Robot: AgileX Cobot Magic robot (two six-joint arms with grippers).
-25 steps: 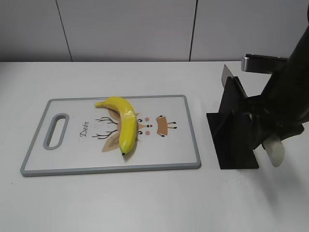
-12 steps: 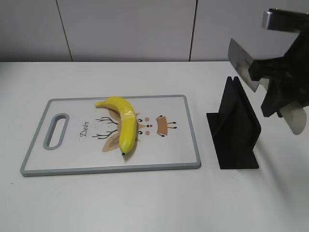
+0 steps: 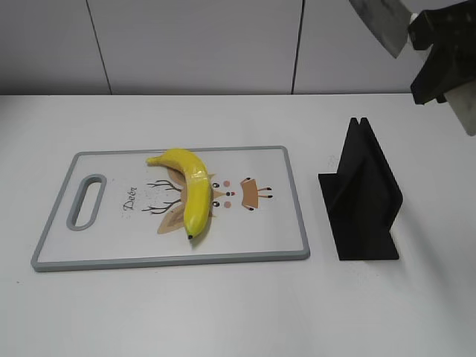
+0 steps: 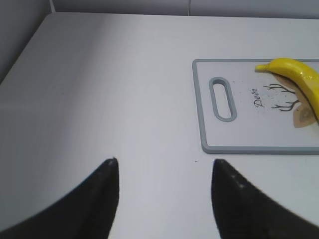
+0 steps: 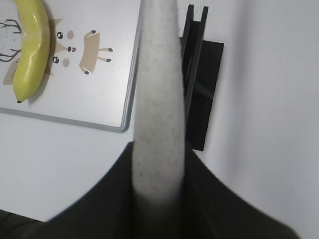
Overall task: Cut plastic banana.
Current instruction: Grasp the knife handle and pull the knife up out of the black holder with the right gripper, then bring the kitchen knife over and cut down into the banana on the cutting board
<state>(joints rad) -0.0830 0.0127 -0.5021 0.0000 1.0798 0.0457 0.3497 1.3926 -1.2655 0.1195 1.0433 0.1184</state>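
Note:
A yellow plastic banana [image 3: 190,187] lies on a white cutting board [image 3: 253,230] with a grey rim; it also shows in the left wrist view [image 4: 299,79] and the right wrist view [image 5: 30,47]. My right gripper [image 3: 439,56] is shut on the pale handle of a knife [image 5: 157,99], held high at the top right above the black knife stand [image 3: 364,193]. The knife's blade [image 3: 381,21] points up and left. My left gripper [image 4: 164,169] is open and empty over bare table left of the board.
The black knife stand [image 5: 199,89] sits right of the cutting board [image 5: 99,99]. The board has a handle slot [image 3: 87,201] at its left end. A grey wall runs behind the white table.
My right gripper has lifted the knife up out of the black stand and raised it to the top right. The banana and board have not moved.

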